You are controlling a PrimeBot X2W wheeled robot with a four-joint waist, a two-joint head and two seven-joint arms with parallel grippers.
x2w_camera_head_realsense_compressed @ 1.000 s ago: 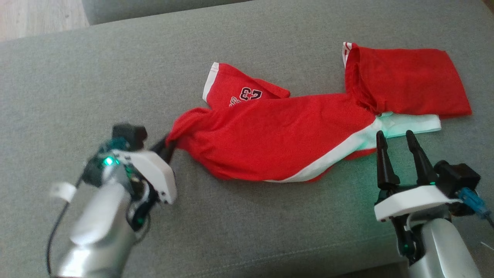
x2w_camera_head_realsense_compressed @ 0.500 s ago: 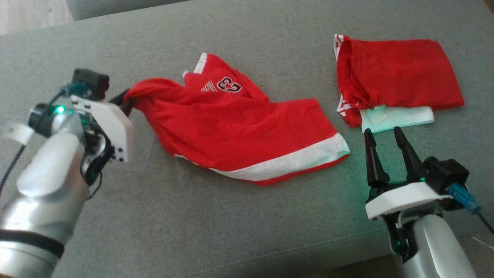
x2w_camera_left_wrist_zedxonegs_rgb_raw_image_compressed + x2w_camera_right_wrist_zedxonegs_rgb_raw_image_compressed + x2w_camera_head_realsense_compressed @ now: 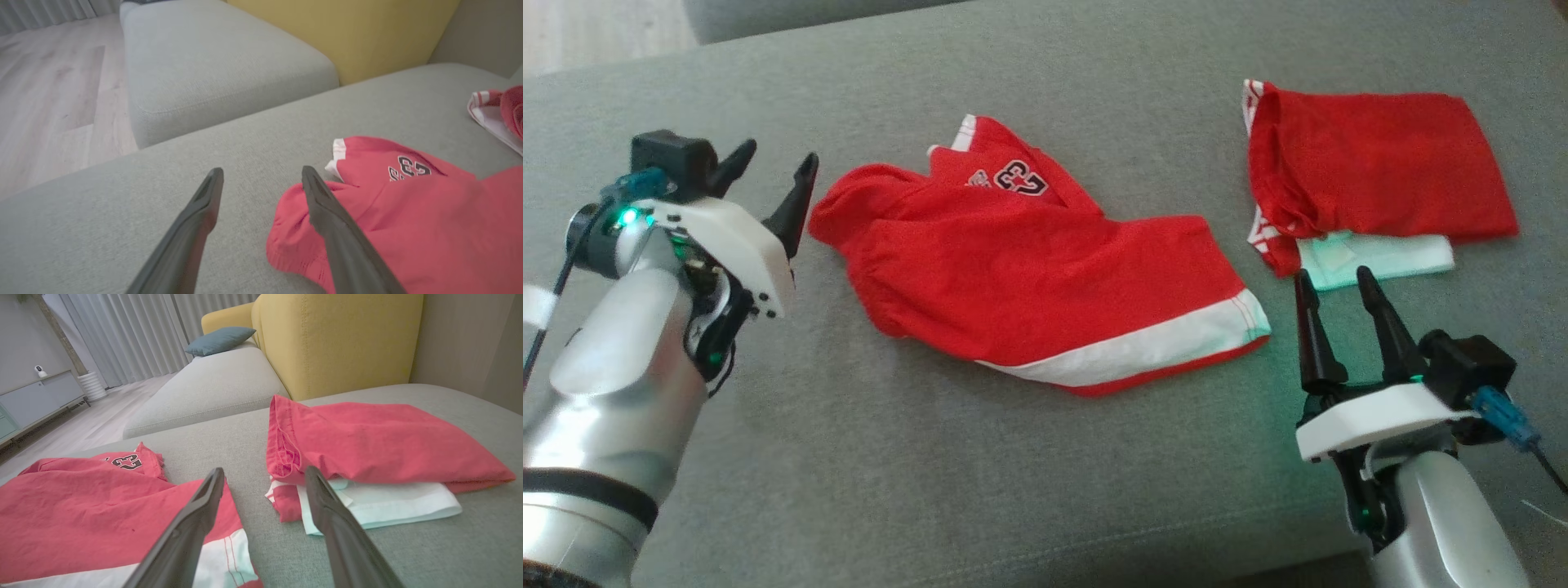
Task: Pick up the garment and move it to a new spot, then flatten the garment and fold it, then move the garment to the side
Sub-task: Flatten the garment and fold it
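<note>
Sofa cushion (image 3: 1045,490): garment (image 3: 1029,278) lies long-axis left-right, bunched end beside left gripper (image 3: 778,155), hem near right gripper (image 3: 1333,276), all fingers apart.

We can read a black 23 (image 3: 1019,175) with a white outline, printed on a turned-over part of the red cloth garment with white bands (image 3: 1045,286). Just beside it runs smaller black lettering (image 3: 978,178), too small for us to read.
</note>
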